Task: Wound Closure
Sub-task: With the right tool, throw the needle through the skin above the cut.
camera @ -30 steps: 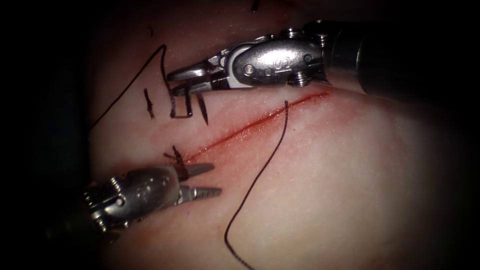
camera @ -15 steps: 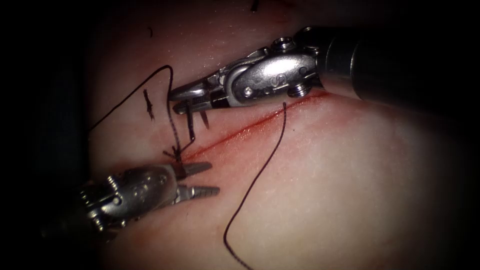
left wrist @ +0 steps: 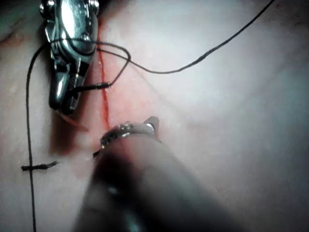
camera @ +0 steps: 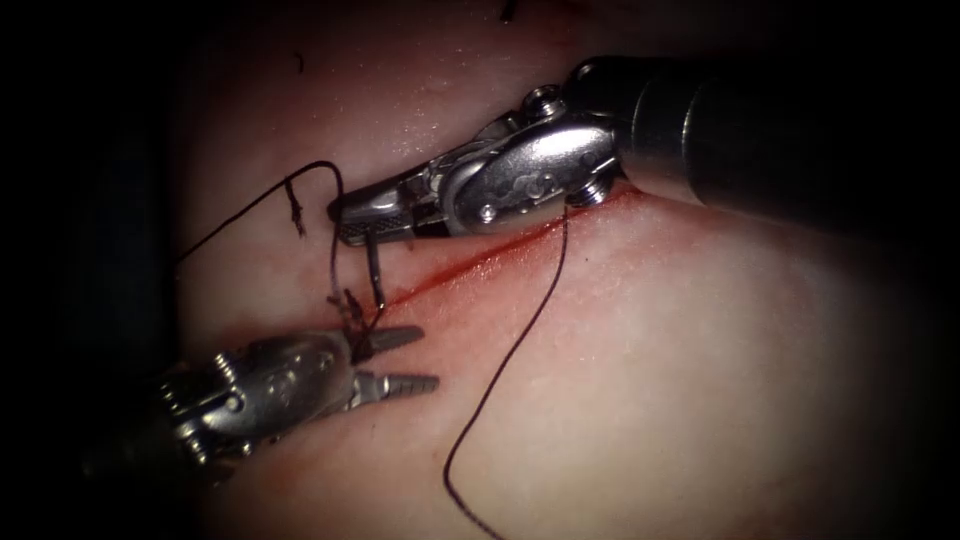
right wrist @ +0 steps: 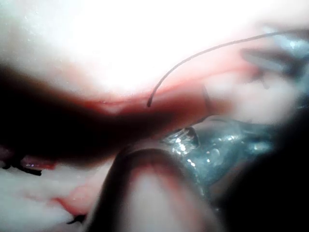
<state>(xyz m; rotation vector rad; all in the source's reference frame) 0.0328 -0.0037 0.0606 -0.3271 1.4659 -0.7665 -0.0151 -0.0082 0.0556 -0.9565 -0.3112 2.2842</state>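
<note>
Now | right claw (camera: 345,215) grips needle (camera: 374,268) (above cut (camera: 470,262)) | left claw (camera: 412,360) empty

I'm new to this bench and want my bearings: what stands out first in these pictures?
The red cut slants across the pale tissue. Left of it, the right tool grips the needle, which hangs toward the cut's lower end; whether its tip is in the tissue I can't tell. Below, the left tool is open and holds nothing, and dark thread curls across the tissue right of the cut.
</note>
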